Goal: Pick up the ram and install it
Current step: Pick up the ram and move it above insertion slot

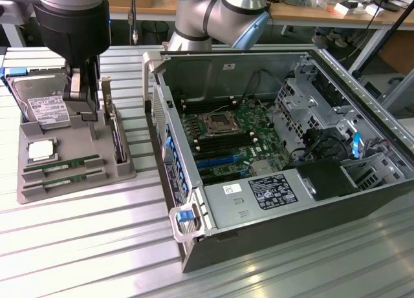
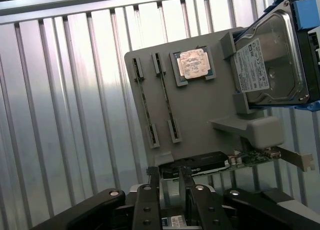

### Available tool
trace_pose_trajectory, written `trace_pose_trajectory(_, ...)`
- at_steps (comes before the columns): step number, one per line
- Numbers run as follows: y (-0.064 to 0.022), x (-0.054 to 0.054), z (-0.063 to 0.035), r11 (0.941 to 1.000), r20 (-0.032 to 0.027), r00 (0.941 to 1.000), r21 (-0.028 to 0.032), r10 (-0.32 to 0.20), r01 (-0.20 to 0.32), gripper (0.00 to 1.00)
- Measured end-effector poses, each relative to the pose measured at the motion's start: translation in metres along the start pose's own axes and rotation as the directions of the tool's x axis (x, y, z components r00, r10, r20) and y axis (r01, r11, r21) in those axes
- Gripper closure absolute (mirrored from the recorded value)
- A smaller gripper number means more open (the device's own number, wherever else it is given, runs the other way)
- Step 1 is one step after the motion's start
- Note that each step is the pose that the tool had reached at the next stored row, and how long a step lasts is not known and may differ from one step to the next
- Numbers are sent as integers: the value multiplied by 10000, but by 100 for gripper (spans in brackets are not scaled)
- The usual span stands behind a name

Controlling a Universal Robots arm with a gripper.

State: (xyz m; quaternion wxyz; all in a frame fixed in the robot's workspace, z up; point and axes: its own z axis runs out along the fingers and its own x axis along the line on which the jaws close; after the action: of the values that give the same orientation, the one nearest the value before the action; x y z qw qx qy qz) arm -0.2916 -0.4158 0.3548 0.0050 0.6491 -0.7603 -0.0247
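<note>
Two ram sticks stand on edge in slots of a grey holder tray (image 1: pixel 97 172): one ram stick (image 1: pixel 62 163) and a second ram stick (image 1: pixel 65 178) just in front of it. In the wrist view they show as thin dark strips, the first ram stick (image 2: pixel 143 101) and the second ram stick (image 2: pixel 166 98). My gripper (image 1: pixel 87 110) hangs above the tray's far part, between the hard drive and the expansion card, apart from the ram. Its fingers (image 2: pixel 154 182) stand open with nothing between them.
The tray (image 2: pixel 200 110) also holds a CPU (image 1: pixel 40 150), a silver hard drive (image 1: pixel 42 101) and an upright expansion card (image 1: pixel 116 139). An open computer case (image 1: pixel 362 117) lies on the exterior view's right, motherboard (image 1: pixel 226 133) exposed. The table is ribbed metal.
</note>
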Motion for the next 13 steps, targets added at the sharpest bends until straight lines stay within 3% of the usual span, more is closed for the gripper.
trace_pose_trajectory(13,-2,1,33,10000,0,10000,0,0,0,70)
